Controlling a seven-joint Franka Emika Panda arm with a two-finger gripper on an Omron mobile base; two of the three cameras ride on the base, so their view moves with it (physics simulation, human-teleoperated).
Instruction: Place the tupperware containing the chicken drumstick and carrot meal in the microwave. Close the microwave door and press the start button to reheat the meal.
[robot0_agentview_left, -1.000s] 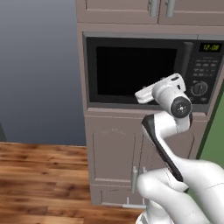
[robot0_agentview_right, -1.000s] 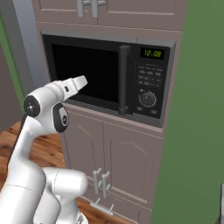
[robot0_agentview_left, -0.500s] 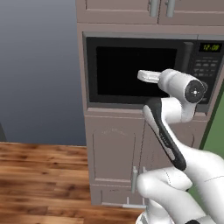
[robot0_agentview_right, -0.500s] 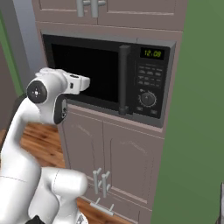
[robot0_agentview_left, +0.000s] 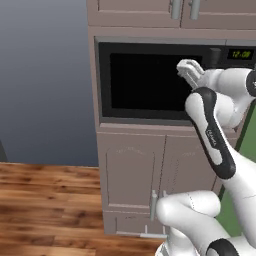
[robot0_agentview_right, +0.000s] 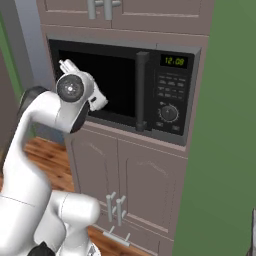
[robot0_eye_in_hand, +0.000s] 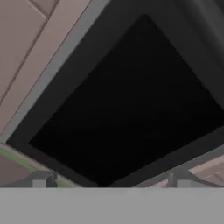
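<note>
The microwave (robot0_agentview_left: 150, 80) is built into the cabinet column, and its door (robot0_agentview_right: 100, 82) with the big black window is shut. A vertical bar handle (robot0_agentview_right: 141, 90) runs down the door's right side, beside the black control panel (robot0_agentview_right: 170, 97) with the green display (robot0_agentview_right: 172, 61). My gripper (robot0_agentview_left: 187, 70) hangs raised in front of the upper part of the window, open with nothing between its fingers. From the right base it appears as the gripper (robot0_agentview_right: 65, 65) above the wrist. The hand view looks at the dark window (robot0_eye_in_hand: 131, 113) with the gripper (robot0_eye_in_hand: 109, 179) spread wide. The tupperware, chicken drumstick and carrot are out of view.
Upper cabinet doors (robot0_agentview_right: 105, 10) sit above the microwave and lower cabinet doors (robot0_agentview_left: 145, 175) with handles below it. A green wall (robot0_agentview_right: 225, 150) stands right of the column, a grey wall (robot0_agentview_left: 45, 80) left of it. Wood floor (robot0_agentview_left: 45, 210) lies at the lower left.
The hand has risen from the lower edge of the door window to its upper part, with the fingers now tilted upward. The jaws stayed open and the door stayed shut.
</note>
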